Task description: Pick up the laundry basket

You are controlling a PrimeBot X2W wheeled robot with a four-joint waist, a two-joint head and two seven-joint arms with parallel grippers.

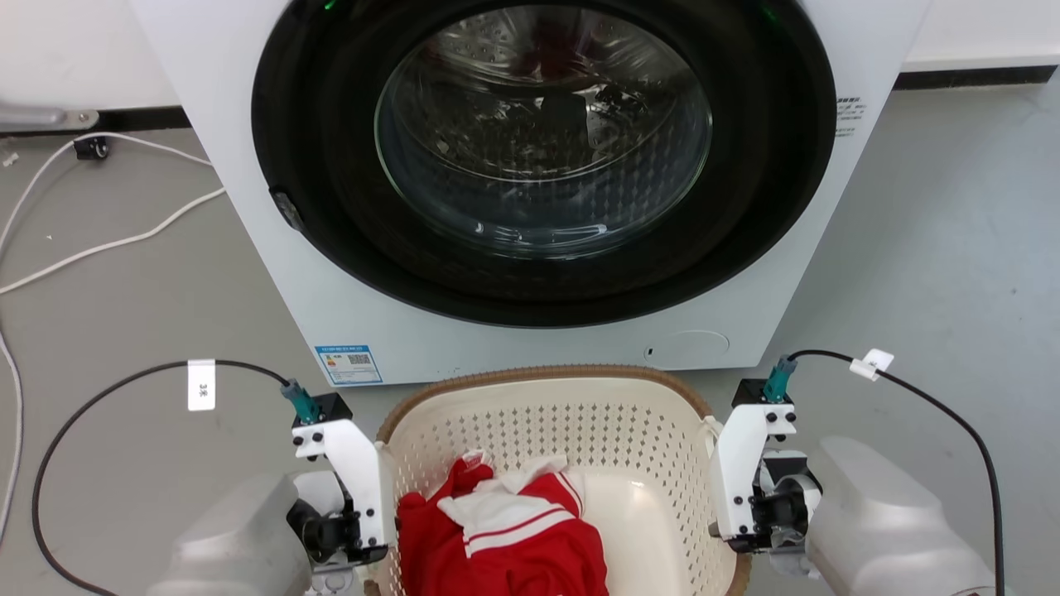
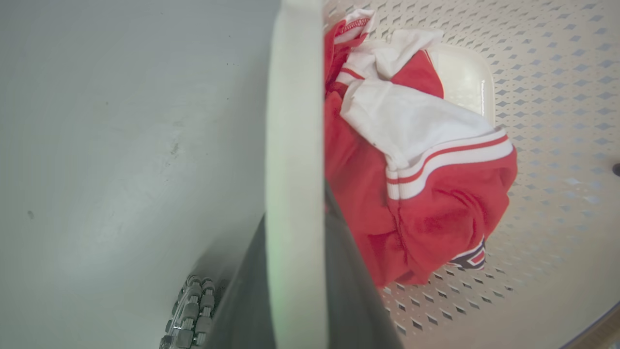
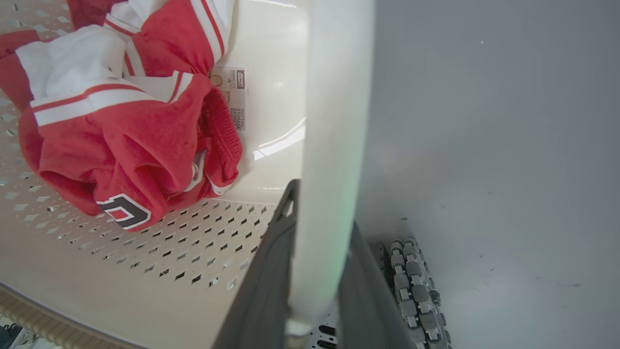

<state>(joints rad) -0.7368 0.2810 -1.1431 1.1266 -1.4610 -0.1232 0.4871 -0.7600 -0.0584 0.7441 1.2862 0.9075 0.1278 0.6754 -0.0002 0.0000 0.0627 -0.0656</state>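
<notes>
The laundry basket (image 1: 542, 374) sits at the bottom centre of the head view, directly below the round glass door (image 1: 542, 132) of the white washing machine (image 1: 248, 207). Its brown rim lies close to the machine's front panel, and whether its base rests on the grey floor (image 1: 124, 314) cannot be told. A crumpled red and white garment (image 1: 505, 530) lies inside, toward the lower left of the basket's bottom. The left gripper (image 2: 295, 213) is at the basket's left side in the head view. In the left wrist view its jaws stand narrow, one dark finger on each side of the pale left-side handle (image 2: 293, 121), holding it. The right gripper (image 3: 322, 203) does the same at the frame's right: in the right wrist view its jaws clamp narrowly on the right-side handle (image 3: 334, 121). A blue label (image 1: 349, 364) is stuck low on the machine's front, and a white cord (image 1: 108, 245) trails across the floor at the upper left.
</notes>
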